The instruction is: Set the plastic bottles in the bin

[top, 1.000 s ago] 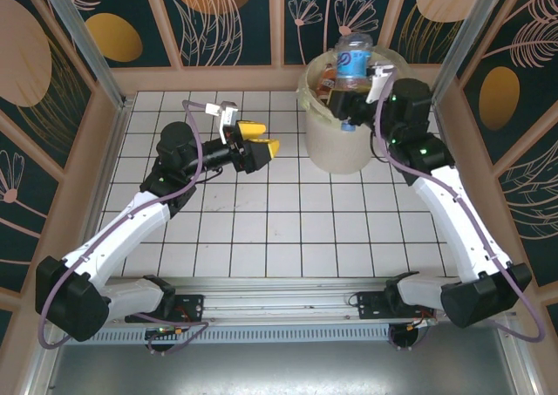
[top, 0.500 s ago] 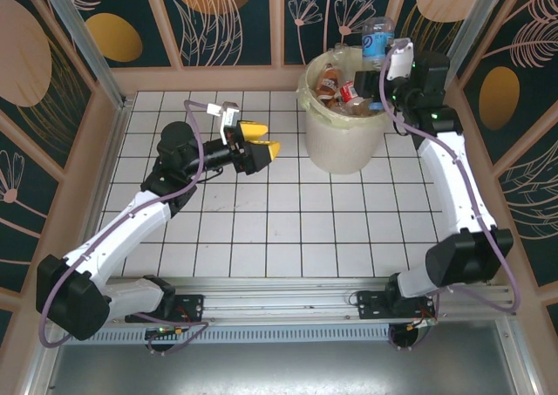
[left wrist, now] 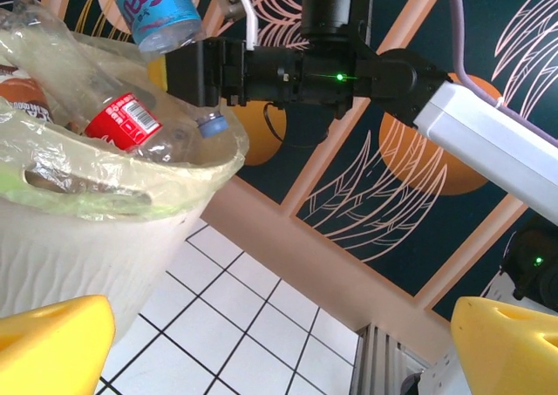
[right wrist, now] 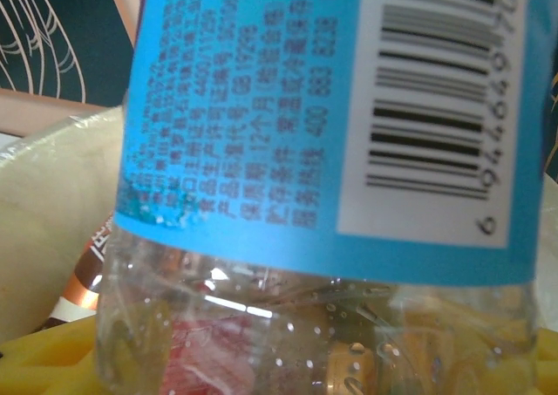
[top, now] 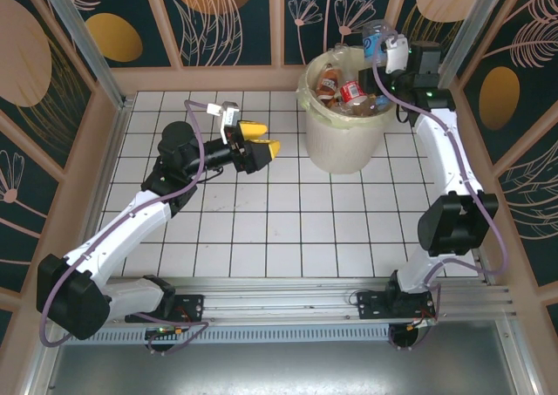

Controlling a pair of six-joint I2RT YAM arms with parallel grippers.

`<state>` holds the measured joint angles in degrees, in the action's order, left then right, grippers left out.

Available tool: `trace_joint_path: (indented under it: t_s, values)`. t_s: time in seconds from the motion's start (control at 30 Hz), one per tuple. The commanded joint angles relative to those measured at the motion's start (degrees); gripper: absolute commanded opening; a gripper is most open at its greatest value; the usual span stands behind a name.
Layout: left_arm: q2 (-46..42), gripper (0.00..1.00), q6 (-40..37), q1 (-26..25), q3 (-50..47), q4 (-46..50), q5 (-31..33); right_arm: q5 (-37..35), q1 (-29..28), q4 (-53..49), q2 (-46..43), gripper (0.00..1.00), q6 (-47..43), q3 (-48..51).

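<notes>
Top external: right gripper [top: 381,57] clamps blue-label bottle [top: 376,38] over bin [top: 336,146] far-right rim; release here risks bounce off heaped bottles, outside; left gripper [top: 264,151] wide open, empty.

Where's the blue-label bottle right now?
In the top view, the blue-label bottle is at the far right, held in the right gripper just above the bin's far-right rim.

One blue-labelled clear bottle [top: 376,39] above the far rim of the cream bag-lined bin [top: 342,149], other bottles [top: 350,91] inside
</notes>
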<state>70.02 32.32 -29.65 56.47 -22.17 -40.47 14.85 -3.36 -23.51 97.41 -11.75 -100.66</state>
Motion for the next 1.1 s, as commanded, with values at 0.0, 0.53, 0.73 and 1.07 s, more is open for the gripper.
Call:
trace_joint_path:
  t_s: [0.0, 0.53, 0.73, 1.07]
  values:
    - [0.33, 0.99, -0.19, -0.32, 0.94, -0.83, -0.78, 0.15, 0.83, -1.53, 1.60, 0.71, -1.96, -3.16]
    - [-0.64, 0.99, -1.14, -0.32, 0.85, 0.46, -0.28, 0.52, 1.68, -1.77, -0.13, 0.91, 0.50, -2.46]
    - [-0.48, 0.99, -2.33, -0.32, 0.85, 0.99, 0.99, -0.78, 1.65, 0.02, -2.06, 0.89, 5.84, -3.01]
    - [1.78, 0.99, -2.17, -0.37, 2.77, 1.29, 1.31, 0.18, 1.60, 6.16, -4.19, 0.83, 10.40, 3.38]
